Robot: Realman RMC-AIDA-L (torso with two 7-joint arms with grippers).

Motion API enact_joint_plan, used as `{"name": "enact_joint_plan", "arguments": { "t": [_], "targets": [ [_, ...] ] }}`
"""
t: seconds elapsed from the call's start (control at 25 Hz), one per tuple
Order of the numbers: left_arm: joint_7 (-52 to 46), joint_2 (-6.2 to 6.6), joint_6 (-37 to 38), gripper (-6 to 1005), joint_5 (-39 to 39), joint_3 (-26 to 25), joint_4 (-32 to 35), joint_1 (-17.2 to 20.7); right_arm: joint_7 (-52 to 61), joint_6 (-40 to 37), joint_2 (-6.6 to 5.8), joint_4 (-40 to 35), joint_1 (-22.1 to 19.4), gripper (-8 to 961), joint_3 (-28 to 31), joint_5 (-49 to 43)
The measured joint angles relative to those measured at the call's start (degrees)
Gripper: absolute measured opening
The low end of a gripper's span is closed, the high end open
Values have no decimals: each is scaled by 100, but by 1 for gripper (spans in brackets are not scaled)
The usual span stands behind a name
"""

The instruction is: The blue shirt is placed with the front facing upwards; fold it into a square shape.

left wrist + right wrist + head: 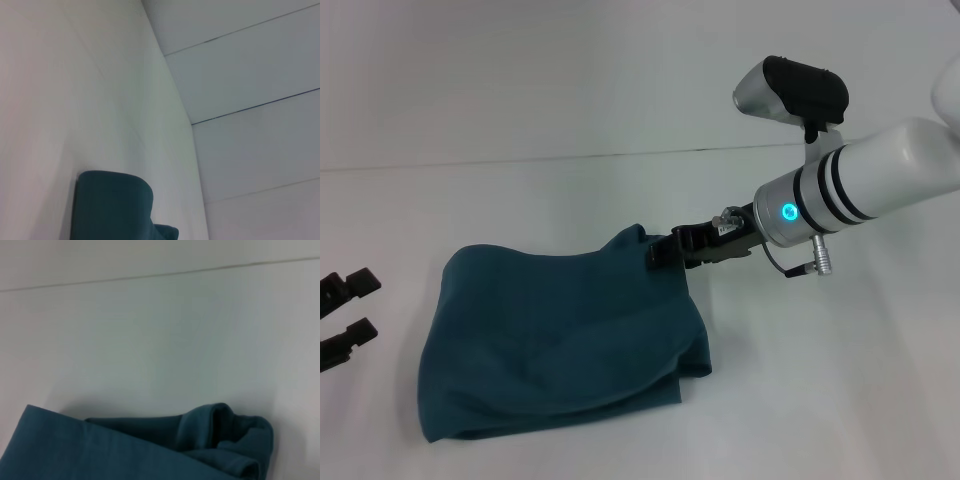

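shirt: dark teal-blue cotton shirt (560, 340), folded into a rough, rumpled square on the white counter (820, 400) (no lettering shows)
right pincer (663, 250): at the bundle's 1 o'clock corner, part open at a fabric fold
left pincer (345, 315): parked at 9 o'clock, jaws apart, holding nothing

Right tool (663, 250) at shirt's (560, 340) far-right corner
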Motion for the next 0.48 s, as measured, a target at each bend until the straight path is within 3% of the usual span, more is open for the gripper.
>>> {"name": "enact_joint_plan", "arguments": {
  "t": [0.32,0.48],
  "targets": [
    [66,2,-16,936,5,1,-71,-26,-133,-45,5,15,23,598,-35,16],
    [68,1,-17,936,11,1,-72,-41,-131,-44,7,31,30,439,-12,70]
  ]
}}
